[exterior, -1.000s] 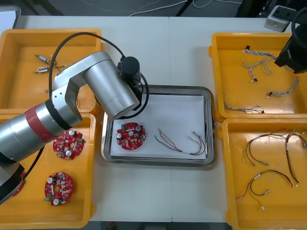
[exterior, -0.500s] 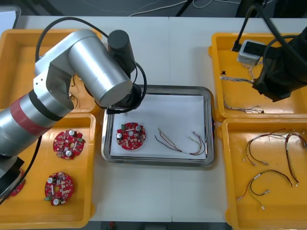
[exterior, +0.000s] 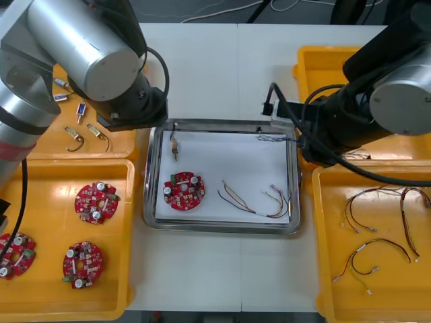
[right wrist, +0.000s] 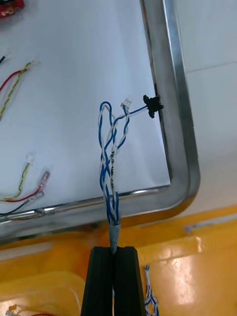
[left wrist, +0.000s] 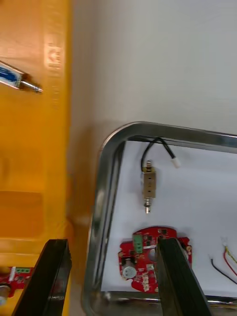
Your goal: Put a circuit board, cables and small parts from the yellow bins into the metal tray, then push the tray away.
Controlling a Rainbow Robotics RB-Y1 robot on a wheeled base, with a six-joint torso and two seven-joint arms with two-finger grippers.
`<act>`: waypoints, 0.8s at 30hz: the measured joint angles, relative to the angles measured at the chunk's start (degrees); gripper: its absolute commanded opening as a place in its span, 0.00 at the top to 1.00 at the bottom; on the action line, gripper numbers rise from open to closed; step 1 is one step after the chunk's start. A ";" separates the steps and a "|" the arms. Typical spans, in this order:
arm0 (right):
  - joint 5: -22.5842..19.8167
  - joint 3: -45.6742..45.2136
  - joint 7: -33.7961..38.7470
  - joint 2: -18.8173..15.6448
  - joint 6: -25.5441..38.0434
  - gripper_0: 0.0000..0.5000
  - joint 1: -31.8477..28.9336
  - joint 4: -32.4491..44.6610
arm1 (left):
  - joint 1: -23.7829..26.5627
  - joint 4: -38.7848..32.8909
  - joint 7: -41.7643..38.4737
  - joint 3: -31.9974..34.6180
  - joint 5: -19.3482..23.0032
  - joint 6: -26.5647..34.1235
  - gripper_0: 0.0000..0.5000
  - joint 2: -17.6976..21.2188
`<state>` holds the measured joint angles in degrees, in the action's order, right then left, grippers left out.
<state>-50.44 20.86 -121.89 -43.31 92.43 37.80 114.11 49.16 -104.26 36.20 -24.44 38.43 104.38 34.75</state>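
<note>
Fingers (left wrist: 55, 276) spread, the left gripper (left wrist: 113, 284) hangs over the metal tray's (exterior: 222, 124) left rim, 1 small metal part (exterior: 174, 149), 1 circuit board (exterior: 184, 190) and red and yellow cables (exterior: 256, 199) lie inside, and the right gripper (right wrist: 114, 266) pinches a twisted blue and white cable (right wrist: 110, 163) at its right rim.

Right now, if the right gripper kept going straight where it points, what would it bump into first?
Most likely the near rim of the metal tray, beyond the right gripper shut on the twisted blue and white cable, though depth is unclear.
</note>
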 measured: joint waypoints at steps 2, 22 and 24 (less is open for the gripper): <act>0.69 2.17 0.00 0.00 -1.15 1.00 0.48 0.00 | 0.00 0.00 0.05 1.31 0.02 1.38 0.00 0.67; 0.93 20.21 -0.02 0.45 -15.25 1.00 11.07 -15.21 | 0.01 9.98 12.83 11.36 -3.41 2.86 0.00 4.35; 0.93 21.07 -0.03 0.85 -16.32 1.00 11.60 -17.01 | 0.01 11.09 14.03 11.85 -4.25 2.85 0.00 4.48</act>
<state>-49.51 41.93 -121.92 -42.46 76.11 49.40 97.10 49.16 -93.17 50.23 -12.59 34.18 107.23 39.23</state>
